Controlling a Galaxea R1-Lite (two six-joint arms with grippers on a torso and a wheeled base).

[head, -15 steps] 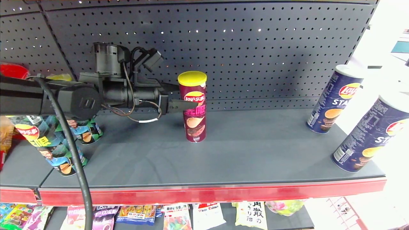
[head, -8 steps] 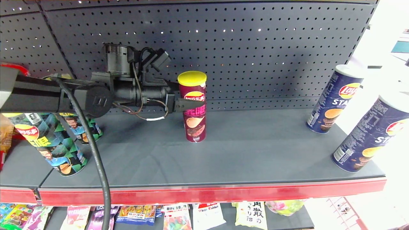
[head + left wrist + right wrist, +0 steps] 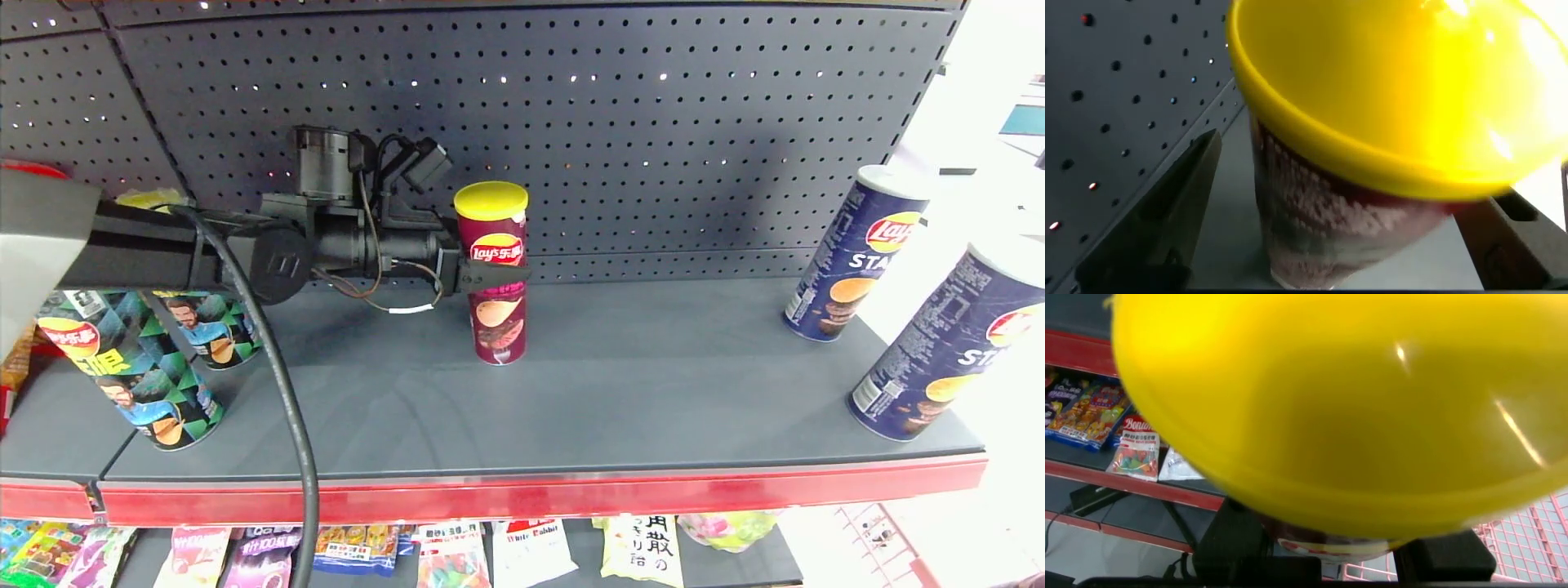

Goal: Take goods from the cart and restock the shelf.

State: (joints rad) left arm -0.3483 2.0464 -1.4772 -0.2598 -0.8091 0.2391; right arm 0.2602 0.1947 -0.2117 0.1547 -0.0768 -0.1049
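A maroon chip can (image 3: 500, 322) with a yellow lid stands upright mid-shelf, close to the pegboard back. My left gripper (image 3: 510, 268) comes in from the left at label height and is open, with its near finger (image 3: 490, 275) crossing the can's front. In the left wrist view the can (image 3: 1372, 90) sits between the two spread fingers (image 3: 1151, 220), with a gap on one side. My right gripper (image 3: 1339, 557) is shut on another yellow-lidded can (image 3: 1331, 400), held away from the shelf.
Two dark blue cans (image 3: 849, 253) (image 3: 947, 343) stand at the shelf's right end. Two green-patterned cans (image 3: 131, 367) (image 3: 216, 331) stand at the left under my arm. A red strip (image 3: 531, 494) marks the shelf's front edge, with snack bags (image 3: 522, 555) on the shelf below.
My left arm has slid to the right, so its open fingers now reach around the maroon can. The can has stayed in place.
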